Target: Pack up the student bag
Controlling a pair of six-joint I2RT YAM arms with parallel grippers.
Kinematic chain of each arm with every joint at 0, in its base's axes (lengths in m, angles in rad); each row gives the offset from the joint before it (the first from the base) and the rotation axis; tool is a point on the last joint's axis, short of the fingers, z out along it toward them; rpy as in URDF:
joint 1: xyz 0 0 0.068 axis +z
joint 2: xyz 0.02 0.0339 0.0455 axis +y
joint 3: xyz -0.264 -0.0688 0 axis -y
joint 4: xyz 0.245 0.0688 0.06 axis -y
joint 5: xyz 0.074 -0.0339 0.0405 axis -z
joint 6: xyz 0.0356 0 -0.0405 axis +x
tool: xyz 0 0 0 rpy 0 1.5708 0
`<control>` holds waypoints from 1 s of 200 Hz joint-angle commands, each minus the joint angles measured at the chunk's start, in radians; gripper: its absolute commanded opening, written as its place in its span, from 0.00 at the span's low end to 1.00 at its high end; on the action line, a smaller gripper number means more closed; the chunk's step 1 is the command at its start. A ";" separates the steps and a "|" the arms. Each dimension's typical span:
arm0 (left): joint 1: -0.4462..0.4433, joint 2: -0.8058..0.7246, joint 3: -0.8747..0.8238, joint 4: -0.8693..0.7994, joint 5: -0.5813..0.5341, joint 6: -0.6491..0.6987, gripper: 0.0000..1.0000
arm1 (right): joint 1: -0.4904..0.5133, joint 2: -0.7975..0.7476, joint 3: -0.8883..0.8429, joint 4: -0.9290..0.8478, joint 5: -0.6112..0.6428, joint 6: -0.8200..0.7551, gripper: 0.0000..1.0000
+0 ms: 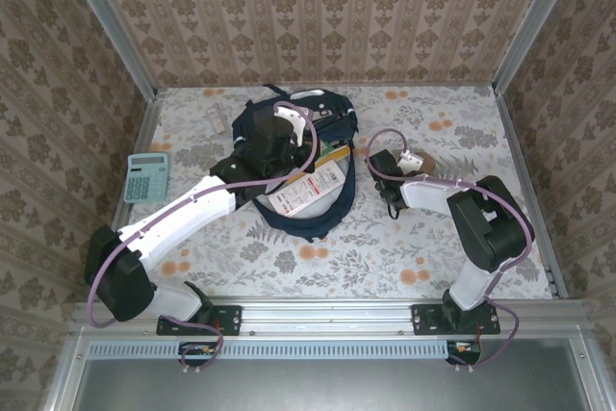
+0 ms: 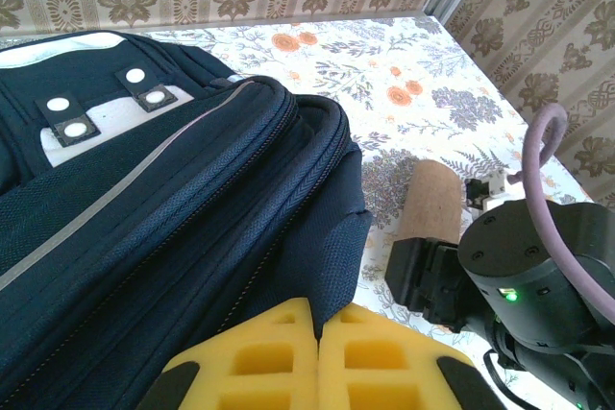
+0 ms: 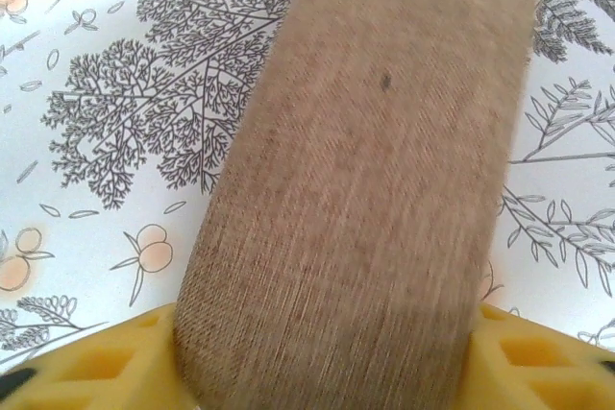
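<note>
Student bag (image 1: 313, 225), top view: sat mid-back on the table (image 1: 433, 247), looked soft, floppy, bulky, best grabbed by its opening rim | left wrist: left pincer (image 2: 317, 333) shut right against the bag's fabric edge, couldn't tell if pinching it | right wrist: right pincer (image 3: 327, 362) half-closed around brown roll (image 3: 384, 141), grip unclear

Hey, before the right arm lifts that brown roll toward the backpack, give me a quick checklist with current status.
1. The brown roll sits inside the right pincer: ok.
2. Grip fully closed on it: cannot tell.
3. Roll lies on the table, apart from the student bag: ok.
4. The left pincer is shut, by the bag: ok.
5. Bag mouth open wide enough: cannot tell.
</note>
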 commanded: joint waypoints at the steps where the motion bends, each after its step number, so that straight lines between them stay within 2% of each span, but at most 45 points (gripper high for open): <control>1: -0.009 -0.061 0.036 0.062 0.036 -0.011 0.02 | -0.005 -0.049 -0.019 0.006 0.026 -0.051 0.43; 37: -0.009 -0.060 0.036 0.061 0.032 -0.008 0.03 | 0.025 -0.178 -0.102 0.048 0.012 -0.091 0.45; 76: -0.005 -0.055 0.038 0.058 0.026 -0.005 0.03 | 0.142 -0.422 -0.214 0.102 0.011 -0.179 0.46; 123: -0.004 -0.057 0.063 0.019 0.013 0.002 0.03 | 0.269 -0.620 -0.308 0.196 -0.174 -0.291 0.45; 153: -0.002 -0.063 0.098 -0.020 -0.009 0.007 0.03 | 0.353 -0.600 -0.303 0.281 -0.318 -0.335 0.45; 200: -0.004 -0.048 0.203 -0.090 -0.008 0.022 0.04 | 0.451 -0.411 -0.220 0.439 -0.438 -0.374 0.46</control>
